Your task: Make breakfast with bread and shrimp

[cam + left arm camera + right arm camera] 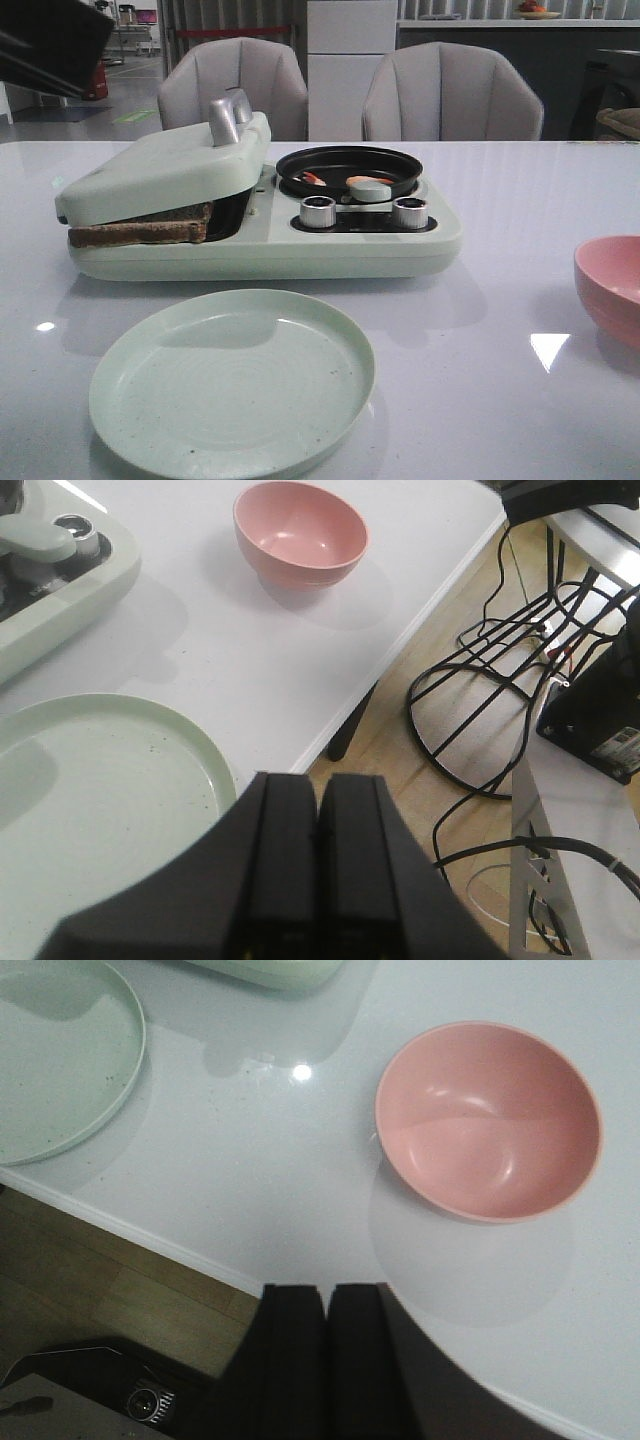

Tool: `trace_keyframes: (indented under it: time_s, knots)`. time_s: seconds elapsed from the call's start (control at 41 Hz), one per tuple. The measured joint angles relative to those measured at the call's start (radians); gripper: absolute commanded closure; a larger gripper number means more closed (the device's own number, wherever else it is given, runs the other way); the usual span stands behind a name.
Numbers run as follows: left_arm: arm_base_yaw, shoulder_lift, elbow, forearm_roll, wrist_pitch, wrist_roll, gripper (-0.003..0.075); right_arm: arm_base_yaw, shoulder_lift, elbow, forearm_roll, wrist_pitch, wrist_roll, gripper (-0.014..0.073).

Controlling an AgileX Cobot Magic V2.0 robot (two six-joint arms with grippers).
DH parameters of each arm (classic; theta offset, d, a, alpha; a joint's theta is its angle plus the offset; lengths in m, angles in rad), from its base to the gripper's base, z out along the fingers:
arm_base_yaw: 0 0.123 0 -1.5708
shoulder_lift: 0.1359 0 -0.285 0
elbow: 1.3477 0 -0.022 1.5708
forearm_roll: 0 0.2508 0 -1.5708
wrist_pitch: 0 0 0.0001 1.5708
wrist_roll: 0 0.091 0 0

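The bread sits toasted inside the press at the far left of the bench, and the shrimp lies in the small pan beside it. Both left fingers and right fingers are clenched and empty near the front edge. To do well, one arm should lift the lid by its handle fully before the bread goes to the plate.

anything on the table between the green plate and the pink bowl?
Nothing. In the right wrist view the white table is bare between the green plate and the pink bowl; the front view agrees.

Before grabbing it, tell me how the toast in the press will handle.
The bread looks browned and holds a straight edge, so it is probably stiff, light and crumbly. The lid rests on it, so it would likely drag or tear unless the lid is raised first.
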Motion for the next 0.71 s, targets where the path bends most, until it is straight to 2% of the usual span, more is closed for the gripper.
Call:
trace_keyframes:
  time_s: [0.39, 0.536, 0.707]
  knots:
    - [0.010, -0.019, 0.005, 0.015, -0.020, 0.000, 0.0621, 0.000, 0.000, 0.000, 0.000, 0.000, 0.002, 0.0587]
    - [0.124, -0.153, 0.054, 0.030, -0.130, 0.000, 0.0621, 0.000, 0.000, 0.000, 0.000, 0.000, 0.002, 0.0587]
    - [0.282, -0.373, 0.209, 0.045, -0.328, 0.000, 0.0621, 0.000, 0.000, 0.000, 0.000, 0.000, 0.002, 0.0587]
